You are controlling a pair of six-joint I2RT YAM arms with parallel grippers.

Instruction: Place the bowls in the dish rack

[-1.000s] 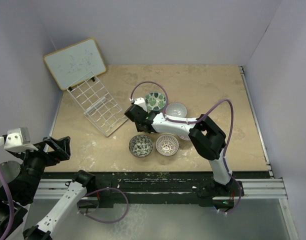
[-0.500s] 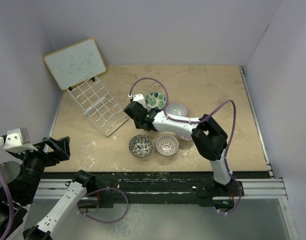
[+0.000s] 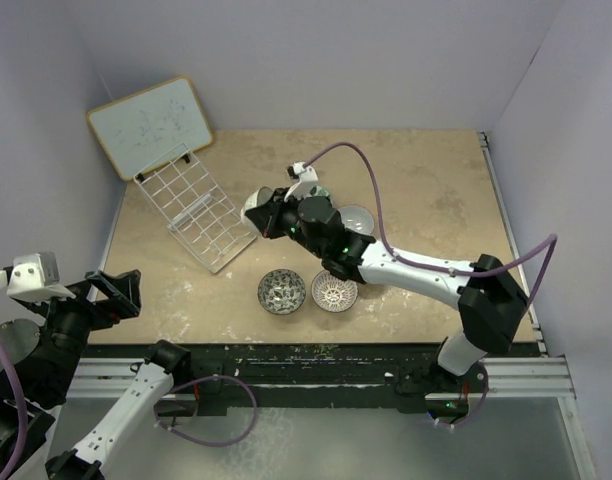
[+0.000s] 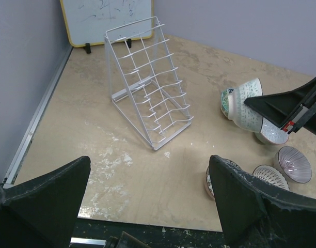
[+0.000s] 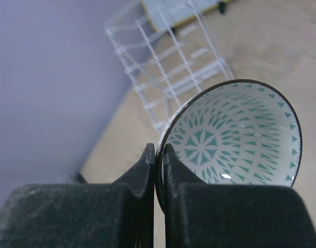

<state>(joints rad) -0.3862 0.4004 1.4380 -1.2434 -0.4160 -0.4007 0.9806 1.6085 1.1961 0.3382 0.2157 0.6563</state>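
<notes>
- Beige tabletop (image 3: 436,180) carries the white wire dish rack (image 3: 196,215) at upper left.
- Right gripper (image 5: 159,170) pinches the dark rim of the green-white bowl (image 5: 235,139), tipped sideways mid-frame.
- Left gripper (image 4: 147,191) is spread wide.

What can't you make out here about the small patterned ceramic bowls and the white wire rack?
Purple-pink ceramic bowl: top view, hidden under the right arm.
Black-white patterned bowl: left wrist view, mostly behind a finger of the left gripper.
Pale bowl, inside pattern: top view, too small; left wrist view, partly behind the right gripper and its green-white bowl.
White wire dish rack: right wrist view, blurred, cut off by the top edge.
</notes>
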